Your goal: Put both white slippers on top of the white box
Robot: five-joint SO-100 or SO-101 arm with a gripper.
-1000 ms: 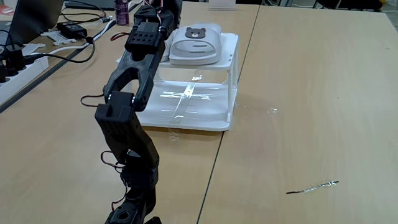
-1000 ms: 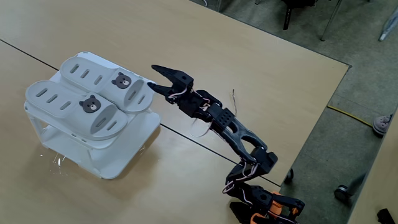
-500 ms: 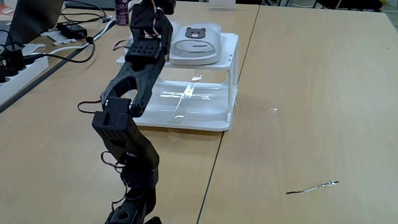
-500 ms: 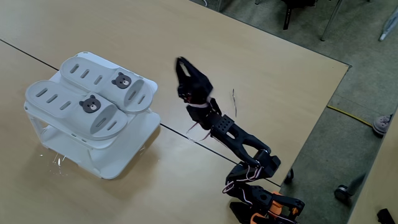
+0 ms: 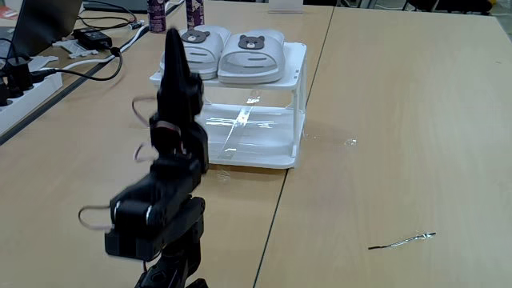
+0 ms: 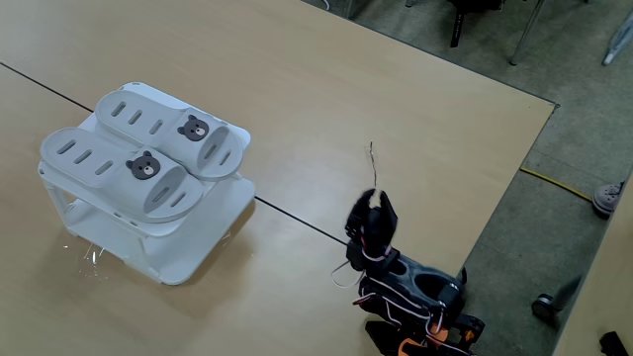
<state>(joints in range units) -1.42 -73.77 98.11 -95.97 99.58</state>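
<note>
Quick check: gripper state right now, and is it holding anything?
Gripper: shut, holding nothing, folded back near the arm's base. Both white slippers lie on the white box.

Clutter around my wooden table (image 5: 400,104)

At ten o'clock: black cables (image 5: 76,68), a power adapter (image 5: 93,37); at five, a thin wire (image 5: 402,240).

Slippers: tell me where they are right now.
Both slippers lie side by side on top of the white box, at the left of a fixed view, well apart from the folded-back gripper at lower right.
</note>
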